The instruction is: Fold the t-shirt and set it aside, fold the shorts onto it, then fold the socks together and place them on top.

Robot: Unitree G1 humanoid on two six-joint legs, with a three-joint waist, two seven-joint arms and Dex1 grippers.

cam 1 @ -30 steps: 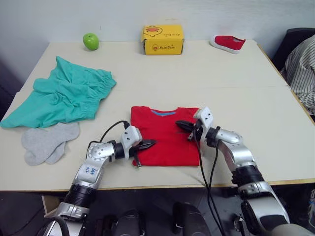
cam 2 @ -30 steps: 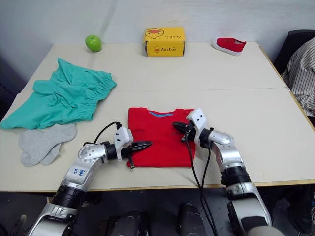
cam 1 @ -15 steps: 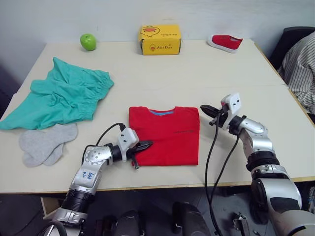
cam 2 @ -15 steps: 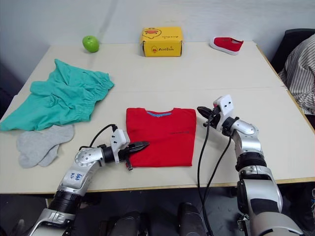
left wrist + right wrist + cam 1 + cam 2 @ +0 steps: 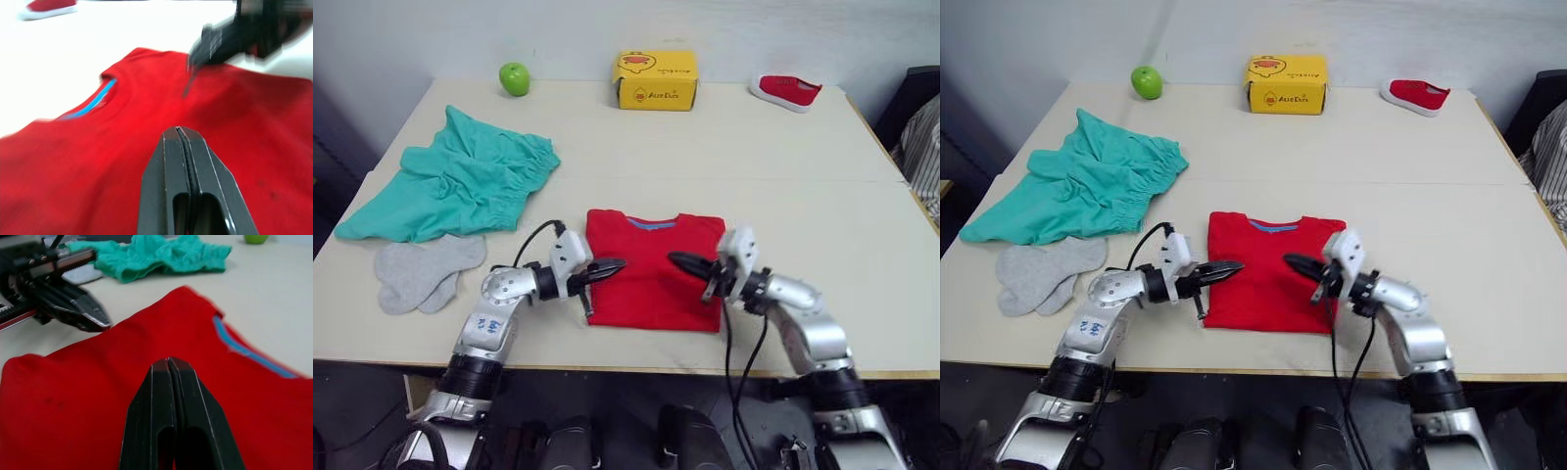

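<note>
Left eye view: folded t-shirt lies between left hand and right hand.

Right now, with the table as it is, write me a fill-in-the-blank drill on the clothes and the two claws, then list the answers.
1. Both the left claw and the right claw are ____, holding nothing.
2. The folded t-shirt is ____ in colour.
3. The socks lie on the table right beside the ____, on the robot's left.
4. At the table's far edge, the yellow box stands between the red shoe and the green ____.

Answers: shut; red; shorts; apple
</note>
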